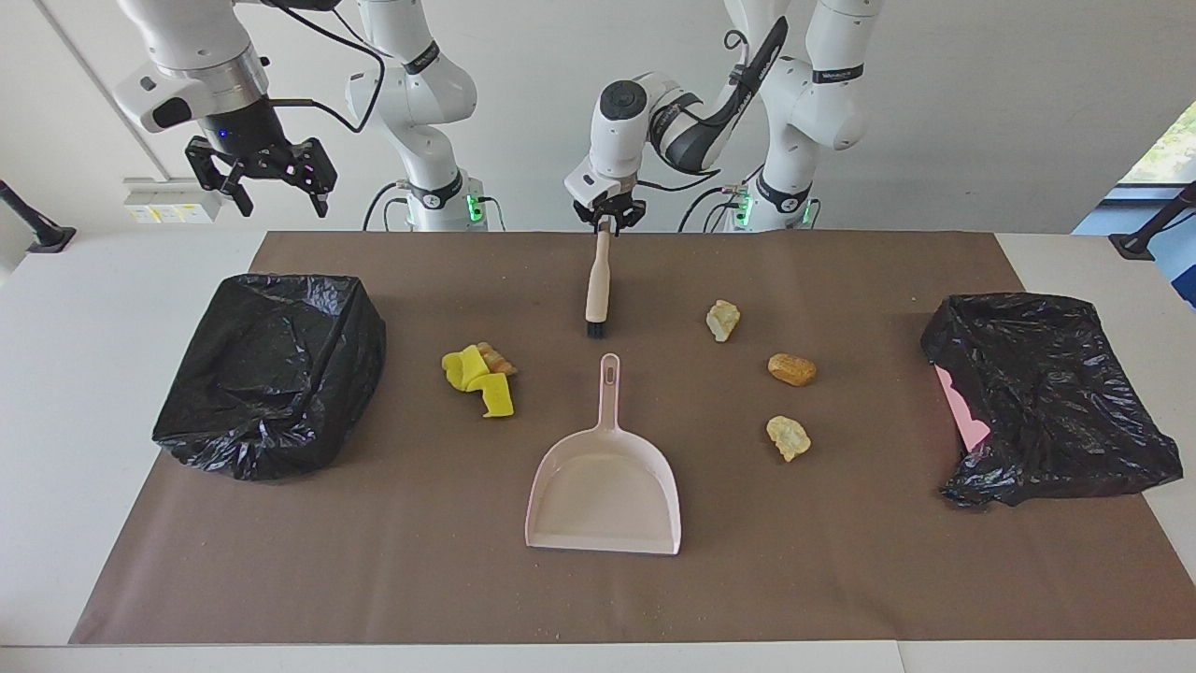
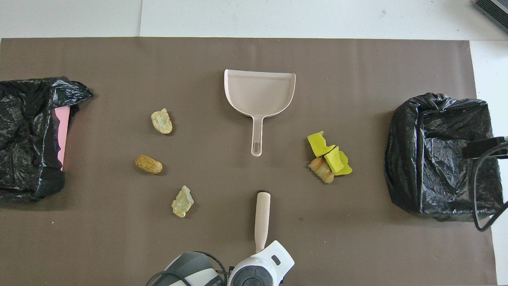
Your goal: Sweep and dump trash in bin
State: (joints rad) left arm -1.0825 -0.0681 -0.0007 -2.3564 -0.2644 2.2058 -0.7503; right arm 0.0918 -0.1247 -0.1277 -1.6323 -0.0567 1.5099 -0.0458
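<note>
Brown paper (image 1: 841, 579) covers the white bench (image 1: 84, 308) from one black-bagged bin to the other; the beige plastic dustpan (image 1: 605, 491) lies flat at the middle, its handle pointing toward the robots; the beige brush with a dark bristle tip (image 1: 597, 285) lies in line with that handle, nearer to the robots, bristles just short of the handle's end. The left hand (image 1: 607, 220) is down at the brush's robot-side end, its fingers drawn narrow around the handle tip; in the overhead view only the arm's white wrist covers that end of the brush (image 2: 262, 220). The right hand (image 1: 273, 187) hangs in the air above the bench edge by the right arm's end, fingers spread wide and holding nothing; that arm waits.

Trash lies in two groups; bright yellow folded sponge-like pieces (image 1: 478, 381) touch a tan ridged lump (image 1: 498, 359) between the dustpan handle and the upright black-bagged bin (image 1: 271, 374) at the right arm's end; three crusty lumps sit apart from one another toward the left arm's end: a pale one (image 1: 722, 320) nearest the robots, a golden-brown oval one (image 1: 791, 369) in the middle, a pale yellowish one (image 1: 788, 436) farthest. A collapsed black bag with a pink edge showing (image 1: 1046, 397) lies at the left arm's end of the paper.
</note>
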